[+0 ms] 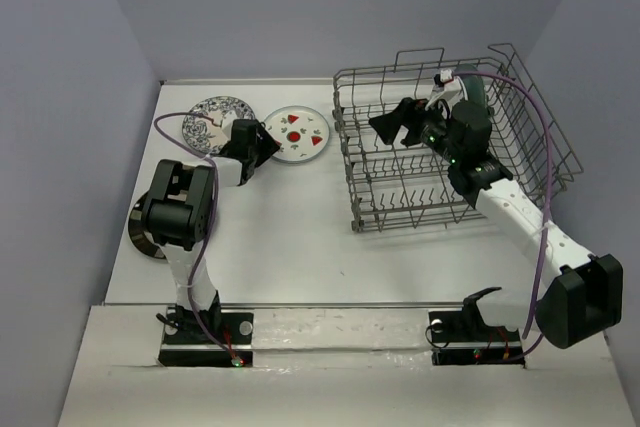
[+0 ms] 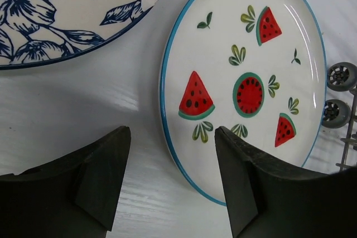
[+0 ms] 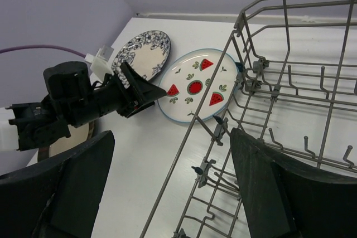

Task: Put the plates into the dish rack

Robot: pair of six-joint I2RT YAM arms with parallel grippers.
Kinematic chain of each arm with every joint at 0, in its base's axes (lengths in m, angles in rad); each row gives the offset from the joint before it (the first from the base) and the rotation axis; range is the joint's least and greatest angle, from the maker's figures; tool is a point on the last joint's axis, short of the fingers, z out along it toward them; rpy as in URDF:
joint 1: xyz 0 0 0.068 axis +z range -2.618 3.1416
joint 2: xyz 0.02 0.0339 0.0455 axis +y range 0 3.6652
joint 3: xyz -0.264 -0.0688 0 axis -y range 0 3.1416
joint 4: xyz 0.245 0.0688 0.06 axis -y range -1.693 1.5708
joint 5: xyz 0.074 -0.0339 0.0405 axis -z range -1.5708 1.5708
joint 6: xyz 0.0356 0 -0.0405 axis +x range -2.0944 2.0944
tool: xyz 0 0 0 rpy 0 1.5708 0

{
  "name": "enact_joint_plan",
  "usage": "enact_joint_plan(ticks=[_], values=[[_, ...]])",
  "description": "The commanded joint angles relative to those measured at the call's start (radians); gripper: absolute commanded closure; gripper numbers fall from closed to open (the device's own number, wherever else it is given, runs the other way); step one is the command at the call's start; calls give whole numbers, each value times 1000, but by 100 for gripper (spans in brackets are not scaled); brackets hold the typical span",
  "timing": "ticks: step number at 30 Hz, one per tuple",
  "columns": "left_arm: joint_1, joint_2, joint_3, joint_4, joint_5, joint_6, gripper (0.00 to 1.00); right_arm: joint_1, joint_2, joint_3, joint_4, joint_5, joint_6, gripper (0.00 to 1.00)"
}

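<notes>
The white plate with red fruit marks point(image 1: 300, 134) lies flat on the table, left of the wire dish rack point(image 1: 520, 162). The blue-white floral plate point(image 1: 208, 122) lies just left of it. My left gripper point(image 1: 266, 147) is open and low at the fruit plate's near-left rim point(image 2: 184, 154). One finger point(image 2: 103, 171) is over the table and the other point(image 2: 251, 176) over the plate. My right gripper point(image 1: 395, 123) is open and empty above the rack's left side point(image 3: 290, 98). A dark teal curved edge point(image 1: 481, 88) shows in the rack behind the right arm.
A dark-rimmed plate point(image 1: 138, 238) lies at the table's left edge, partly under the left arm; it also shows in the right wrist view point(image 3: 72, 136). The rack's small wheels point(image 2: 340, 76) are close to the fruit plate's right rim. Grey walls enclose the table.
</notes>
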Motion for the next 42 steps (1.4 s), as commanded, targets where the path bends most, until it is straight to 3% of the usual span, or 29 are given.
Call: enact_joint_plan(ticks=[1, 3, 4, 10, 12, 14, 15, 20, 26, 36, 42], values=[[1, 30, 46, 32, -19, 1, 28, 4, -8, 0, 75, -28, 2, 11], [-6, 52, 66, 34, -25, 4, 33, 4, -14, -3, 76, -31, 7, 11], [-9, 61, 79, 37, -23, 7, 43, 4, -17, -8, 75, -30, 7, 11], [-21, 107, 121, 34, 3, 2, 57, 13, -41, -25, 79, -20, 19, 11], [-26, 123, 127, 32, 1, -5, 69, 13, -48, -25, 79, -24, 22, 11], [-26, 121, 118, 32, 0, -14, 93, 13, -58, -25, 78, -28, 19, 11], [-27, 113, 110, 35, -6, -17, 94, 13, -60, -23, 75, -28, 15, 11], [-27, -1, 23, 58, -39, 15, 94, 13, -52, 21, 16, -8, -21, 11], [-27, -306, -271, 187, -45, 4, 94, 47, 3, 80, 7, -146, -33, 10], [-27, -725, -502, 224, 10, -54, 94, 137, 200, 199, -28, -314, -47, 9], [5, -977, -534, 103, 56, -36, 94, 137, 432, 465, -292, -367, -232, 7]])
